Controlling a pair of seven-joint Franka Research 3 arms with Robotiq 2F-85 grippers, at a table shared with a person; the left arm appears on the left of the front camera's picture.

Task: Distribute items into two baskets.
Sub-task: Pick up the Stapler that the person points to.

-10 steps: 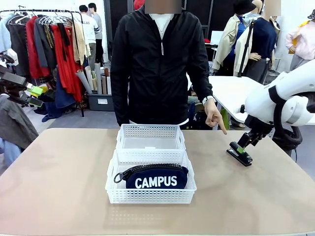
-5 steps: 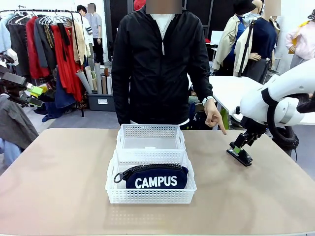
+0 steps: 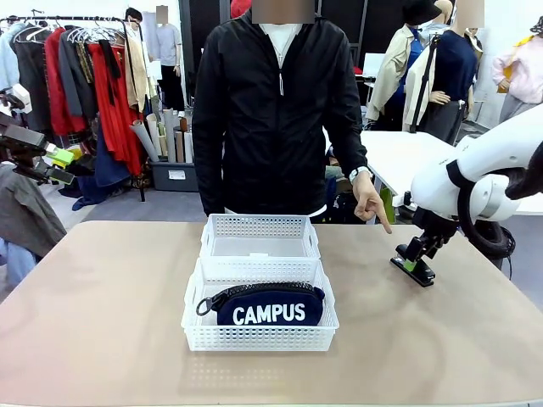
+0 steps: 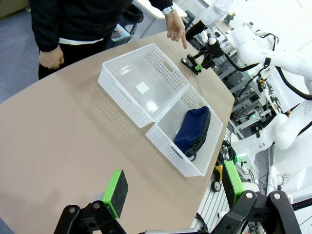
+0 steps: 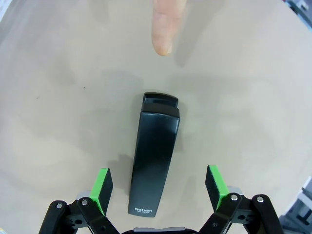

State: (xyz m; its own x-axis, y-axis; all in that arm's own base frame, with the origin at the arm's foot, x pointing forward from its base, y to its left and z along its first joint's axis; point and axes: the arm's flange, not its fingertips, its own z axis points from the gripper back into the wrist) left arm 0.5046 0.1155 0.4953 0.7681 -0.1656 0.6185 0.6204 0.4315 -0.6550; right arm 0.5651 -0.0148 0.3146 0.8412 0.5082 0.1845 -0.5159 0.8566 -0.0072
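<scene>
The black stapler (image 3: 413, 270) lies on the table at the right. My right gripper (image 3: 417, 254) hangs open just above it. In the right wrist view the green pads (image 5: 102, 184) straddle the stapler (image 5: 153, 156) without touching it. A person's forefinger (image 5: 163, 24) points down at the table just beyond the stapler. The navy CAMPUS pouch (image 3: 267, 307) rests in the near basket (image 3: 254, 337). Behind it the far basket (image 3: 259, 226) holds nothing. My left gripper (image 4: 173, 187) is open and empty, high above the table's left side, looking down on both baskets (image 4: 141, 83).
A person in a black jacket stands at the far edge, with a pointing hand (image 3: 372, 206) near the stapler. The tan table (image 3: 102, 322) is bare to the left of the baskets. A clothes rack stands behind at the left.
My right arm has swung a little and the open gripper has settled slightly lower and leftward over the stapler. The stapler, the pouch, the baskets and the left arm have not moved.
</scene>
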